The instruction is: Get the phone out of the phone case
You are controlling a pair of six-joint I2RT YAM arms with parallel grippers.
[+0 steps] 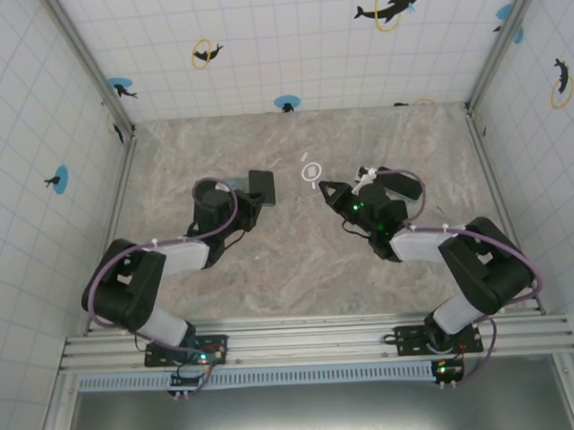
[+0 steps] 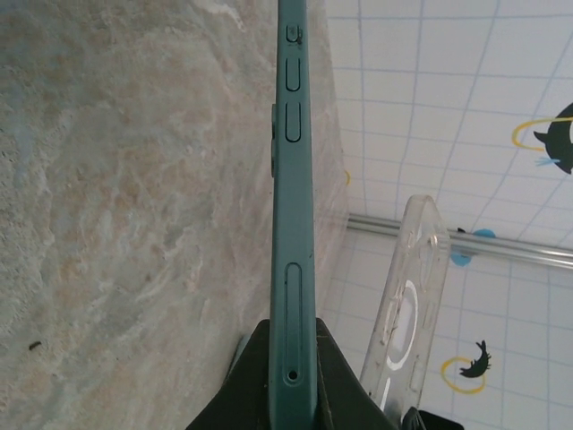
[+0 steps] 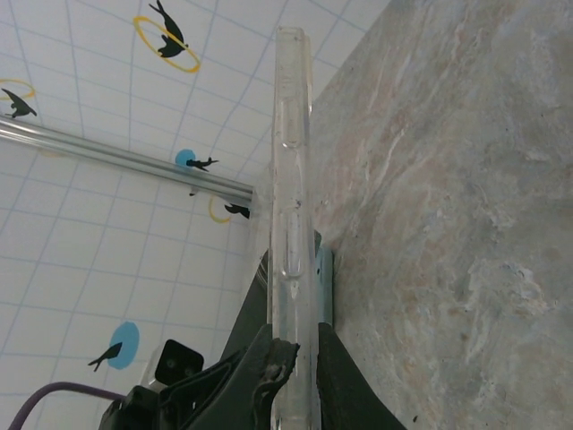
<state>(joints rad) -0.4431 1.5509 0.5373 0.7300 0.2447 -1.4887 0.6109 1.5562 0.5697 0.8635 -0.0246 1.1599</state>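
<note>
Teal slab phone [image 2: 291,224], clear glossy case [image 3: 291,179], marbled tabletop [image 1: 299,267]

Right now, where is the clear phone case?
In the top view the clear case is clamped in the right gripper, near mid-table, right of the phone held by the left gripper.

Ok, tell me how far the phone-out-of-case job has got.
Done: the phone is out of the clear case, and a clear gap separates them in the top view. In hand: the left gripper is shut on the phone and the right gripper is shut on the empty case. Left: nothing of the separation itself; probably just setting both down.
</note>
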